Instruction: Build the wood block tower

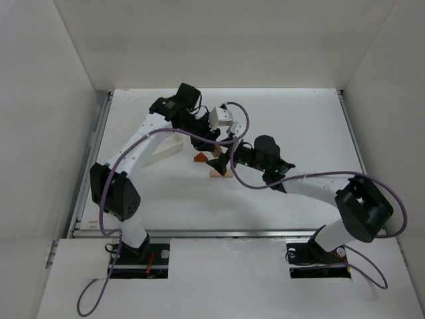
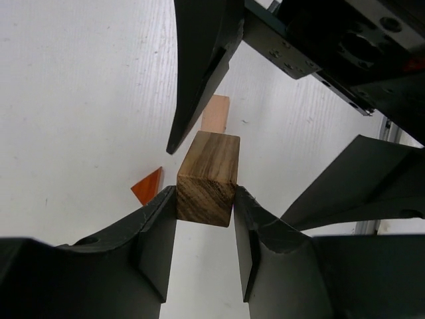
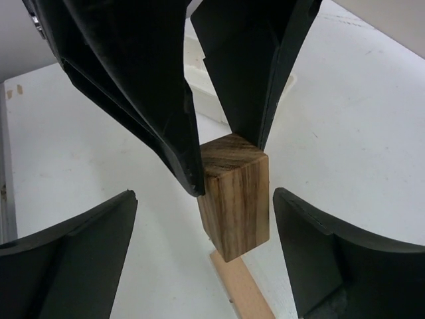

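Observation:
A dark-grained wood block (image 2: 208, 176) stands upright between the pads of my left gripper (image 2: 206, 199), which is shut on its top end. My right gripper (image 3: 204, 199) is open, with one finger on each side of the same block (image 3: 236, 199) and a gap on both sides. Under the block, a pale tan bar (image 3: 242, 289) lies flat on the table; I cannot tell whether the block touches it. A reddish-orange triangular piece (image 2: 149, 186) lies on the table to the left of the bar (image 1: 220, 174). Both grippers meet mid-table, the left gripper (image 1: 218, 147) above the right gripper (image 1: 224, 161).
A long white tray (image 1: 163, 151) lies just left of the grippers, partly under the left arm's forearm. White walls close in the table on the left, right and back. A purple cable (image 1: 236, 136) loops over both wrists.

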Available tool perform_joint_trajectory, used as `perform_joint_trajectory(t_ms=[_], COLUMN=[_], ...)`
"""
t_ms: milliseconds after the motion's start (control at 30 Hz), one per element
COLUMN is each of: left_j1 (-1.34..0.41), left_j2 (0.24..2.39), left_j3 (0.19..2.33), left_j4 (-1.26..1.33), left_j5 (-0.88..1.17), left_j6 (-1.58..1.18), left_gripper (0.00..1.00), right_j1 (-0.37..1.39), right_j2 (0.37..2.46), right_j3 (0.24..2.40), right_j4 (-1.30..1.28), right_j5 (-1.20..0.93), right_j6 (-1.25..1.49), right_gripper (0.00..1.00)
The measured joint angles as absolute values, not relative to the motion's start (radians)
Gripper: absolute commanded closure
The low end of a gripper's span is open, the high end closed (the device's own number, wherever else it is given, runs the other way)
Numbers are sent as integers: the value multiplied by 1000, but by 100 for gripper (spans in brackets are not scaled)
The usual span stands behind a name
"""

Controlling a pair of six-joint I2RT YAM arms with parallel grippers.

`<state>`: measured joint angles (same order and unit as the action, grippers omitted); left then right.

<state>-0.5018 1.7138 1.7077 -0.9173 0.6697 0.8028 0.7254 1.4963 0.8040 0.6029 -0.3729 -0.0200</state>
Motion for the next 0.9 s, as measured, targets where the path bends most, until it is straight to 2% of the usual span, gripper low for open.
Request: perform_joint_trajectory(t_ms=[33, 67, 300, 433, 700, 900], left_j1=[-502, -502, -508, -522, -546, -620], left_j2=[1714, 1715, 1739, 1769, 1789, 1811], left_j3=[1707, 1708, 1708, 1710, 1707, 1657], left_j4=[-916, -913, -905, -909, -881, -812], left_j5=[665, 656, 573, 524, 478, 461], left_j6=[802, 801, 806, 830, 852, 851], left_gripper=[100, 100, 100, 100, 100, 100], right_j1=[727, 728, 728, 728, 729, 729], right_j2=[1496, 1494, 1471, 1387, 996, 656], right_j3=[803, 802, 771, 693, 490, 434], right_j4=[603, 603, 603, 594, 483, 308], right_j5=[-366, -356, -271, -205, -59, 178], right_j6=[-22, -26, -31, -37, -31, 43], right_gripper=[5, 0, 0, 0, 0, 0])
